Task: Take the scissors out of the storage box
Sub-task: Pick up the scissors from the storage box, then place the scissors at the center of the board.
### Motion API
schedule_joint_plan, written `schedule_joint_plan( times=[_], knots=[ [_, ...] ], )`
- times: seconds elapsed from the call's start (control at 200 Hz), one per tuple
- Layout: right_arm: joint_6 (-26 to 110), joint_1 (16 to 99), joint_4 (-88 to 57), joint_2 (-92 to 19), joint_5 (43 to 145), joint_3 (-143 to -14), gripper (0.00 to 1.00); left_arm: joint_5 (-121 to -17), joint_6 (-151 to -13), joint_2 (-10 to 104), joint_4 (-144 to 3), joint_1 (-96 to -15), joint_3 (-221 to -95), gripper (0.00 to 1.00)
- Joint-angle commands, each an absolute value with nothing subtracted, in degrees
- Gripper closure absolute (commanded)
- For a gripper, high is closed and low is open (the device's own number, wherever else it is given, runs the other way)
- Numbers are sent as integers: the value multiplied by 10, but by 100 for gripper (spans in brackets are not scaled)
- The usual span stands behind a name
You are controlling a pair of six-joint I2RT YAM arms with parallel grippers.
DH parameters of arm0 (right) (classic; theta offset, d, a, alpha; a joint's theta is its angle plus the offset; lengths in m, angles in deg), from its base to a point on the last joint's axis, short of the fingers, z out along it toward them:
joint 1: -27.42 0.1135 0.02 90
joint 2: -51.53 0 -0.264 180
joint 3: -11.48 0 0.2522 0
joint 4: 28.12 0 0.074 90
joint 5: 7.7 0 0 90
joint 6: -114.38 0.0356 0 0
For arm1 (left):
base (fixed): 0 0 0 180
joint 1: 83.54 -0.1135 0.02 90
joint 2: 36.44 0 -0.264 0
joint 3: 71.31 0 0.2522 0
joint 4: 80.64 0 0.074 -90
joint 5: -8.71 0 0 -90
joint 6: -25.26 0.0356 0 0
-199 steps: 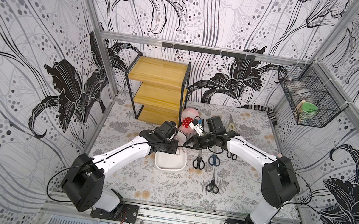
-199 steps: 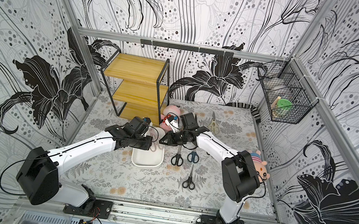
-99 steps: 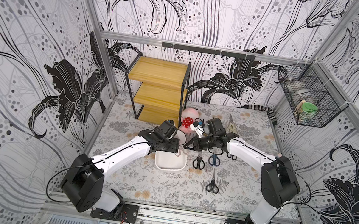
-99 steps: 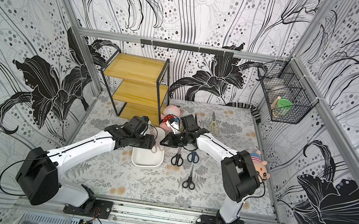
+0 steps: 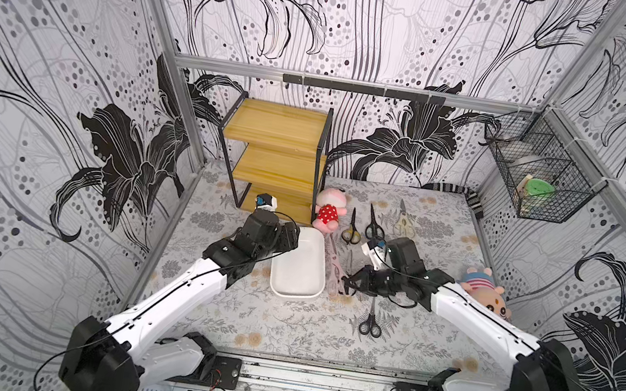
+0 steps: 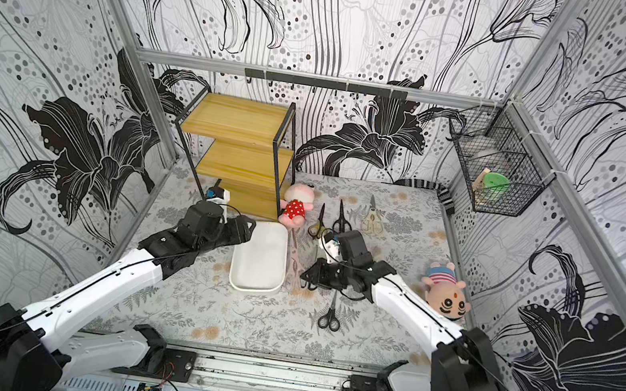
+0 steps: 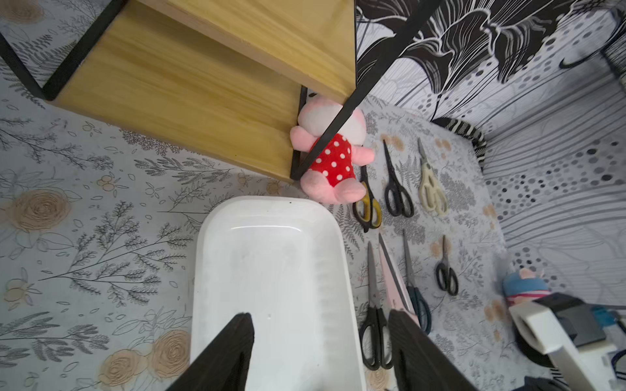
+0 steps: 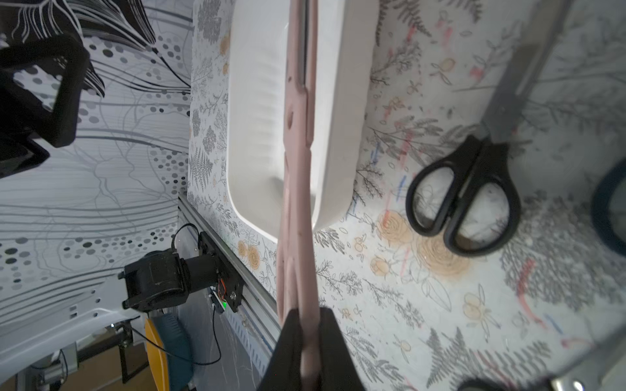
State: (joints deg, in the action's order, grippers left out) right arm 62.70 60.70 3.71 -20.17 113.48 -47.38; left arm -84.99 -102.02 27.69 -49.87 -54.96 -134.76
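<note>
Booth walls carry a black-and-white flower print, and the table is covered by a floral mat (image 5: 283,326). A wooden shelf (image 5: 280,149) stands at the back, and a black wire basket (image 5: 535,187) hangs on the side wall. The white storage box (image 5: 298,270) sits mid-mat in front of the shelf, long side running front to back.

The right gripper (image 8: 307,318) is clamped on the handle of the pale pink scissors (image 8: 298,152), which are seen edge-on in the right wrist view. In both top views this pair runs along the box's right wall, just beside it and outside it, with the tip toward the pink plush (image 5: 328,211). Whether it touches the mat, cannot tell.

The left gripper (image 7: 319,315) has its jaws spread wide and nothing between them. It hangs over the box's far left corner in the top views.

The other scissors all lie on the mat to the right of the box.
- **Back row, side by side, tips toward the back wall:** the yellow-black pair (image 7: 367,206), the mid black pair (image 7: 398,193) and the cream pair (image 7: 430,189).
- **Nearer row:** the long black pair (image 7: 374,321) sits just beside the pink one, then the blue pair (image 7: 418,304), then the small black pair (image 7: 446,274).
- **Alone:** the front black pair (image 5: 371,321) lies nearest the rail.

The striped-hat plush (image 5: 484,289) lies by the right wall.
</note>
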Motion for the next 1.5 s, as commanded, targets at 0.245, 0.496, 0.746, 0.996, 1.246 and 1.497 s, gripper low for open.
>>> schedule_joint_plan(
  times=[0.245, 0.496, 0.746, 0.996, 1.246, 1.497],
  knots=[
    [812, 679, 114, -59, 1051, -334, 100, -832, -1051, 273, -604, -551, -1313, 31],
    [842, 696, 117, -39, 1018, -319, 100, -843, -1037, 242, -580, -551, -1292, 32],
    [813, 696, 185, -37, 970, -366, 100, -839, -1032, 245, -576, -552, -1292, 32],
    [813, 695, 324, 11, 896, -423, 100, -825, -1005, 267, -582, -551, -1309, 31],
    [833, 688, 420, -8, 846, -433, 100, -810, -985, 287, -594, -552, -1313, 32],
    [746, 630, 511, -80, 785, -506, 100, -811, -964, 290, -594, -553, -1312, 32]
  ],
)
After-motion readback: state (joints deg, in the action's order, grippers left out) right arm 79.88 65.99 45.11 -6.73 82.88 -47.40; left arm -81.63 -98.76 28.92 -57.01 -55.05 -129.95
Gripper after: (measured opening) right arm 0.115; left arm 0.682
